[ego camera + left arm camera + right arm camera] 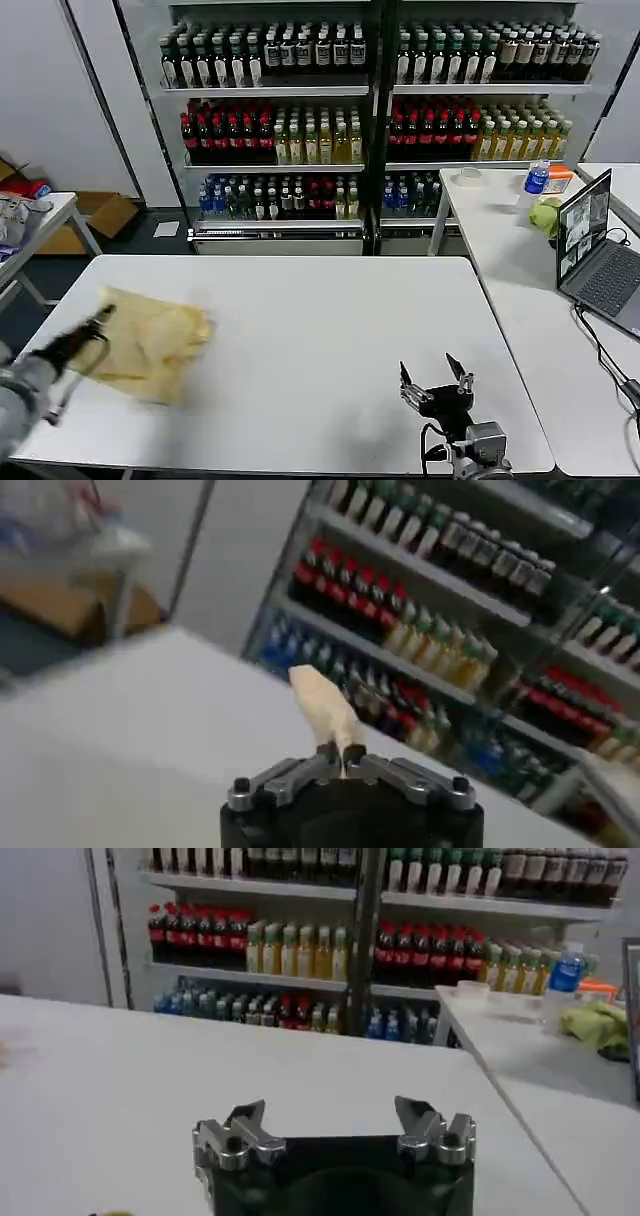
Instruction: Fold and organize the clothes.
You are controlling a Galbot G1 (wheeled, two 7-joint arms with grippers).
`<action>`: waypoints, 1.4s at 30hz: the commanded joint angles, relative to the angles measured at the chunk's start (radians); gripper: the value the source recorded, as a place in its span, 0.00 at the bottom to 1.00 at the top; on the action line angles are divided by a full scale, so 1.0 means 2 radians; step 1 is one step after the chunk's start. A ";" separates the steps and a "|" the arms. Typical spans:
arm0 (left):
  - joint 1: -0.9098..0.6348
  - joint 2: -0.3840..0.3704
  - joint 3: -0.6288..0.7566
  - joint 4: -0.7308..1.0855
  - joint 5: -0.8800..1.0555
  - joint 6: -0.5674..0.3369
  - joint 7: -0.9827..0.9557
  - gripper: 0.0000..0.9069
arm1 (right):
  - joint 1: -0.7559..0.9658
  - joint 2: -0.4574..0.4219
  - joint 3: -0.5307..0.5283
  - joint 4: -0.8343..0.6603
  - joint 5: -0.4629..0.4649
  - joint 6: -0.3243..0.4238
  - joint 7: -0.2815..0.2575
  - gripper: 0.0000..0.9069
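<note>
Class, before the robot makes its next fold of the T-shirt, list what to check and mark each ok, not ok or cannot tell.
1. Left pincer shut on T-shirt: ok.
2. T-shirt lies flat: not ok, it is bunched.
3. T-shirt fully on table: not ok, it is held up.
4. Right pincer open and apart from the T-shirt: ok.
5. Which part of the T-shirt is gripped: cannot tell.

A white tabletop point(300, 330) carries the work. A crumpled cream T-shirt point(150, 340) is held up in the left gripper point(100, 318) (well apart from the right gripper point(436, 377)).
</note>
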 commanded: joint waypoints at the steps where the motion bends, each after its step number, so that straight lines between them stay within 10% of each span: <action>1: 0.015 0.179 -0.047 -0.033 0.203 0.000 0.088 0.02 | 0.009 0.001 -0.003 0.003 0.003 0.001 0.000 1.00; 16: 0.096 -0.033 0.310 -0.128 0.699 -0.018 0.007 0.02 | -0.023 0.019 0.012 0.012 -0.017 0.009 -0.003 1.00; 42: -0.155 -0.160 0.481 -0.008 0.377 -0.002 -0.061 0.02 | -0.023 0.021 0.016 0.000 -0.024 0.014 -0.007 1.00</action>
